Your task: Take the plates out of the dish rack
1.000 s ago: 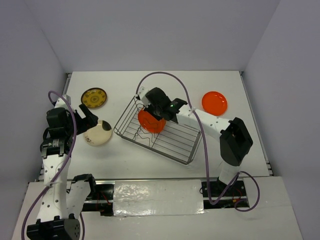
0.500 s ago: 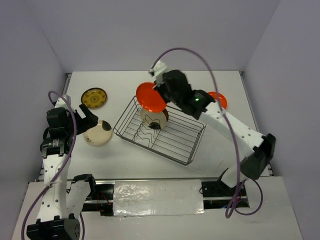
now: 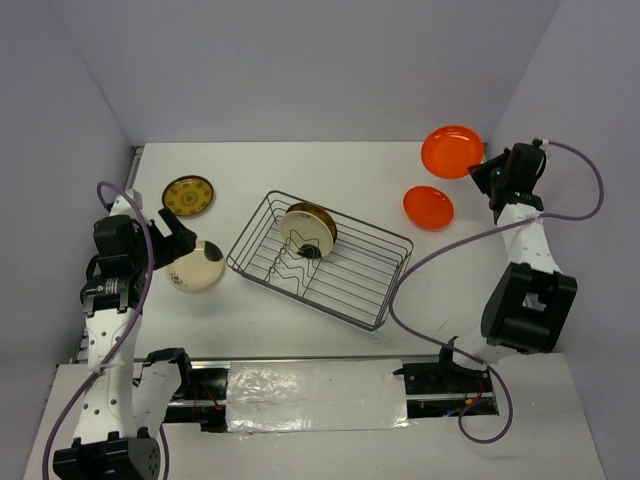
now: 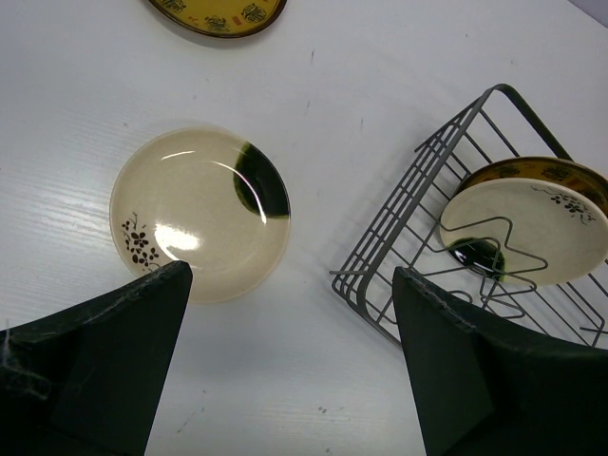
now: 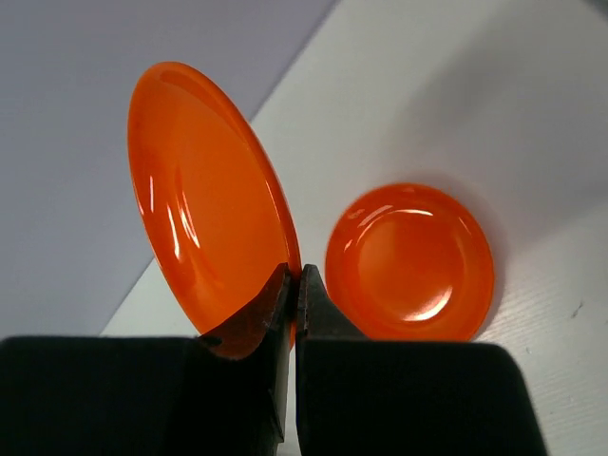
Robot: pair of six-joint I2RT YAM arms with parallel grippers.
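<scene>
So it's a plain white desk (image 3: 300,165) boxed in by pale lilac walls (image 3: 300,70) at the back and both sides.

Going from the left: a yellow patterned plate (image 3: 188,195) lies flat near the far left corner. Nearer along the left edge is a cream plate (image 3: 196,266) with a dark splotch and a little flower sprig, also flat on the desk. The left jaws hang right over it, spread wide, gripping nothing.

Mid-desk there's the dish rack (image 3: 350,280), sitting at an angle to the desk edges. At its far left end a standing plate (image 3: 306,229) is propped on edge in the wavy dividers, cream face with a dark mark and a yellow patterned rim showing behind it. That rim belongs to a second plate. The other slots of the rack are just bare wire.

Over toward the far right corner a flat orange plate (image 3: 428,207) rests on the desk. Just beyond it the right jaws are pinched tight on the rim of a held orange plate (image 3: 451,152), up in the air and tipped on edge.
</scene>
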